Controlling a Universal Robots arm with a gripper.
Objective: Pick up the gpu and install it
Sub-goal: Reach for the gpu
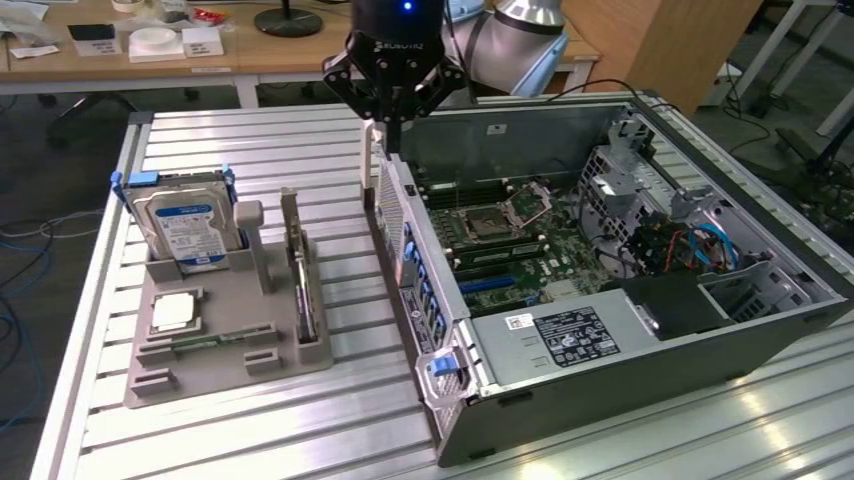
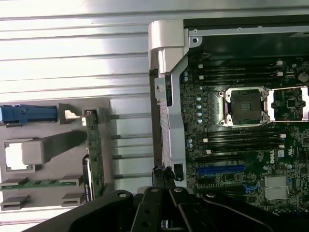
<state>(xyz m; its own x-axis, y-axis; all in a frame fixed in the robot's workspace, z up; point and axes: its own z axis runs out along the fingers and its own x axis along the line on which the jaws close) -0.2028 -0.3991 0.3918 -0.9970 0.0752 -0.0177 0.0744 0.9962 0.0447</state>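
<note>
farthest from the computer case, on the exterior view's left, a hard drive with a blue label stands upright at the far end of a grey tray. at the tray's edge nearest the case, the gpu stands on its long edge between two grey posts. it runs parallel to the case's side wall and is separated from it by a strip of bare slatted table. it has not been lifted yet.

the pincer hangs above the far end of that same case wall, higher than the gpu and well apart from it. its fingers are drawn together, and we see nothing between them. on the other side of the wall, the case lies open with the green board and a blue slot exposed.

we judge the main risk to be the pinched fingers. if they reach the card in this state, they would land on its top edge, and could tip it or wedge it against a post. an off-centre hold on such a thin board would let it swing. the case wall stands between the tray and the slot, so a card carried too low could catch on the rim. a tilted card would meet the slot crooked and could jam or strain the board.
</note>
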